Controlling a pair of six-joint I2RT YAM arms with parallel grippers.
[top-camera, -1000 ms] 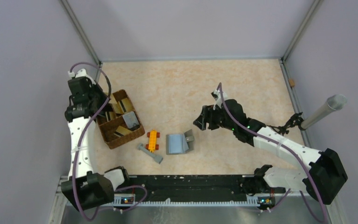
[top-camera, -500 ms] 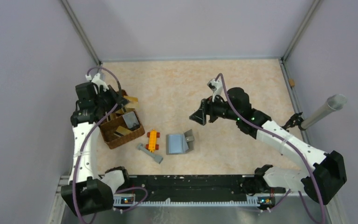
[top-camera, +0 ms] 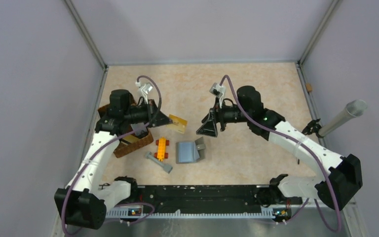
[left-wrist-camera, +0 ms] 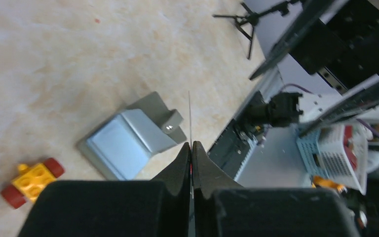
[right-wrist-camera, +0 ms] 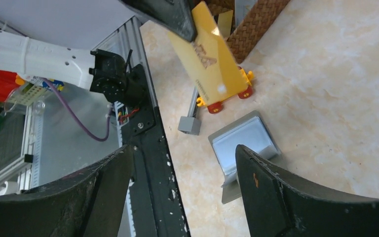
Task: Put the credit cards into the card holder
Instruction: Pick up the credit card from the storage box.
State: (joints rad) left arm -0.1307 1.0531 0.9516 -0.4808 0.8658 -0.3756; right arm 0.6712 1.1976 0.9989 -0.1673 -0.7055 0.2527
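Left gripper (top-camera: 170, 120) clamped on just one end of gold card (top-camera: 178, 123), right gripper (top-camera: 206, 126) spread empty opposite: risks pivoting, slipping, or missing card holder (top-camera: 187, 152) below, ahead of its tips.

Card (top-camera: 178, 123): gold. Holder (top-camera: 187, 152): grey, blue-grey pocket. Tray (top-camera: 130, 146): brown, woven. Brick (top-camera: 162, 147): orange, red wheels. Table (top-camera: 256, 84): beige, marbled. Walls (top-camera: 202, 29): lilac, plain. Cables (top-camera: 151, 87): purple.

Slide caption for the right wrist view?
Left fingers hold a gold card out to the open right fingers; the holder lies on the table.
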